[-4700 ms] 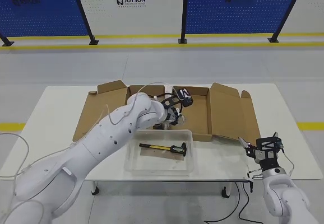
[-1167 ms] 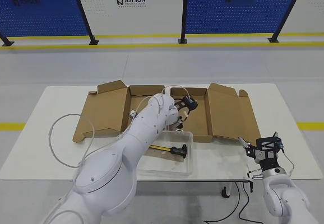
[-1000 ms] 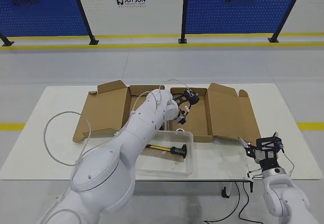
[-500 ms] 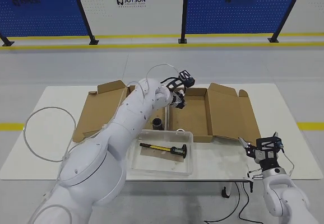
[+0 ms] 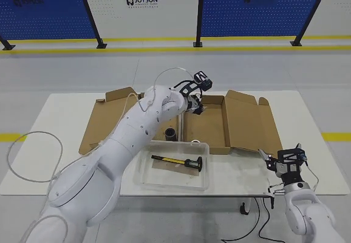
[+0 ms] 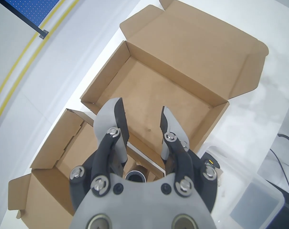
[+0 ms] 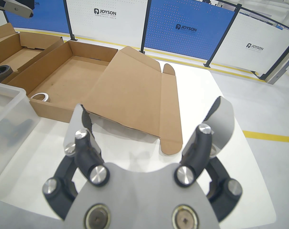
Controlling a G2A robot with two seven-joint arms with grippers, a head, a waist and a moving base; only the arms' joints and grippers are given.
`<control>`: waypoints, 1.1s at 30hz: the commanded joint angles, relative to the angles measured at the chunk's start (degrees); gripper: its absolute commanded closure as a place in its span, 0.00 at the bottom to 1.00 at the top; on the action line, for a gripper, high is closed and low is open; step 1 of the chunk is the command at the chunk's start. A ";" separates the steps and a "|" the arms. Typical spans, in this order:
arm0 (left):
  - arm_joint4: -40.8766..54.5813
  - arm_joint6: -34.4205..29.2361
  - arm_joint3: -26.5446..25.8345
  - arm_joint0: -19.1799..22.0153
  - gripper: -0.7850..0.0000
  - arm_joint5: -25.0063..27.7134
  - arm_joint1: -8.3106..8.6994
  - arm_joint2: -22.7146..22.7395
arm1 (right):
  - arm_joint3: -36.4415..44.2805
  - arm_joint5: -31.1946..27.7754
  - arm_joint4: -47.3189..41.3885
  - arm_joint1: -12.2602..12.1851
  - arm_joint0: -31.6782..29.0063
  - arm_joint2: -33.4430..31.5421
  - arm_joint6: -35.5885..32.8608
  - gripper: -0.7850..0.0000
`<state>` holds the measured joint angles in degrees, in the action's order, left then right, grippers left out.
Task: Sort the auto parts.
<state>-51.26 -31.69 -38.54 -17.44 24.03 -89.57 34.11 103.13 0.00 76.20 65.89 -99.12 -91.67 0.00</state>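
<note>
Two open cardboard boxes lie side by side at mid-table. My left gripper (image 5: pixel 197 104) (image 6: pixel 142 110) hangs high above them, open and empty. In the left box (image 5: pixel 118 121) (image 6: pixel 63 148) a black cylindrical part (image 5: pixel 170 132) (image 6: pixel 134 175) (image 7: pixel 1 71) stands by the wall next to the right box. A white ring (image 5: pixel 195 141) (image 7: pixel 40 96) lies in the right box (image 5: pixel 215 121) (image 6: pixel 158 89) at its front corner. My right gripper (image 5: pixel 283 155) (image 7: pixel 151 110) stays open and empty near the table's front right edge.
A clear plastic bin (image 5: pixel 145 173) (image 7: pixel 8 110) in front of the boxes holds a black and yellow tool (image 5: pixel 177 161). The right box's lid flap (image 5: pixel 248 121) (image 7: pixel 134 96) lies spread between that box and my right gripper. The white table (image 5: pixel 60 140) is bare at the left.
My left gripper has risen a little and drawn back toward the far side of the boxes. The right arm has not moved.
</note>
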 commanded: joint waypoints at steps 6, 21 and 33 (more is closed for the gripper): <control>-7.47 -14.39 -33.68 -16.05 0.55 -6.56 8.97 12.67 | 0.00 0.00 0.00 0.00 0.00 0.00 0.00 0.00; -10.68 -23.59 -67.21 -41.21 0.40 -6.79 16.42 37.90 | 0.00 0.00 0.00 0.00 0.00 0.00 0.00 0.00; -10.30 -21.10 -72.46 -51.52 0.00 -9.23 18.78 54.88 | 0.00 0.00 0.00 0.00 0.00 0.00 0.00 0.00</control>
<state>-61.65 -53.01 -110.85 -68.08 14.92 -70.95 87.46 103.13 0.00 76.20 65.89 -99.12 -91.67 0.00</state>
